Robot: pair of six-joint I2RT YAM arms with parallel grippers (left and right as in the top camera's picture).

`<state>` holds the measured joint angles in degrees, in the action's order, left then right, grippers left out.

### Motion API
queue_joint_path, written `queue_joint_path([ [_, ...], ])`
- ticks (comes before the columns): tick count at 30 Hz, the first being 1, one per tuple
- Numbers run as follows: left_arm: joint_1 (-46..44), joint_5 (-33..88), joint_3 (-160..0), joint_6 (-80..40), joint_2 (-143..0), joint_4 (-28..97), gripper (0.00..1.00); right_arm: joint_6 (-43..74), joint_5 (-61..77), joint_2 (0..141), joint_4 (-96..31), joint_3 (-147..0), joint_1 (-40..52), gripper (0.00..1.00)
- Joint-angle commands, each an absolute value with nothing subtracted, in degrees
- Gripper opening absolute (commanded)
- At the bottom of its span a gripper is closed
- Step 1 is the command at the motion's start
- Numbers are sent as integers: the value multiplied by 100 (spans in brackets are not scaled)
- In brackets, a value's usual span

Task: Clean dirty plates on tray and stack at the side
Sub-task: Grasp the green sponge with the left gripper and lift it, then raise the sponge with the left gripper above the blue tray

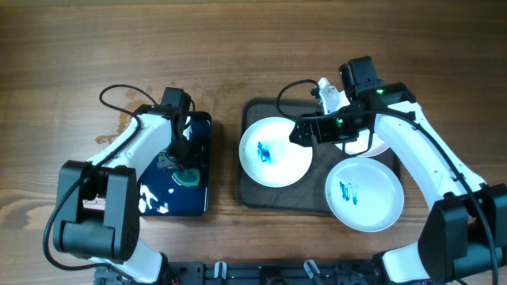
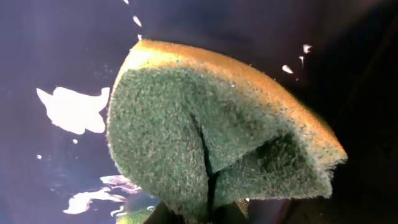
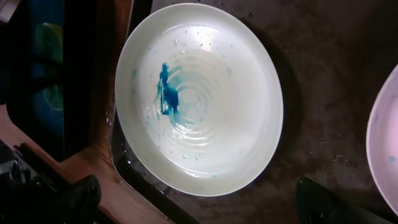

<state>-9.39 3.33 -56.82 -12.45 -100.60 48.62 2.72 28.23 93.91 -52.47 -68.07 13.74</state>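
Plates (image 1: 364,194): three on tray (image 1: 305,198), two smeared, none stacked. Left end effector (image 1: 176,162) clamps sponge (image 2: 211,143); right end effector (image 1: 296,132) apart over 9-o'clock plate (image 3: 199,99).

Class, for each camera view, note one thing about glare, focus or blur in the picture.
Overhead: evenly lit, white glare patches on the dark-blue tray. Left wrist: the sponge fills the frame, sharply textured; bright reflections dot the dark surface behind. Right wrist: the smeared plate is sharp with a sheen; the fingertips of the right pincer are dark, blurred at the bottom corners.
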Motion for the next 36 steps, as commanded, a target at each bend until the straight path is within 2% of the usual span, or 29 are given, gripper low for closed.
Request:
queue_joint_path([
  [1, -943, 405, -5647, -1194, -10020, 4770, 4, 303, 2788, 9430, -5251, -6888, 1393, 100],
  [12, -943, 397, -5647, -1422, -10009, 4582, 4, 301, 2788, 9430, -5264, -6888, 1393, 100],
  [18, -943, 296, -5647, -1492, -9216, 4609, 4, 301, 2788, 9430, -5277, -6888, 1393, 100],
  [26, -943, -803, -5647, -1636, -7985, 5037, 4, 301, 2788, 9430, -5205, -6888, 1393, 100],
  [30, -961, -1890, -5647, -1949, -7959, 4893, 4, 298, 2786, 9430, -5164, -6888, 1393, 100],
  [36, -965, -2565, -5647, -1994, -7959, 4536, 4, 301, 2786, 9430, -5166, -6888, 1393, 100],
])
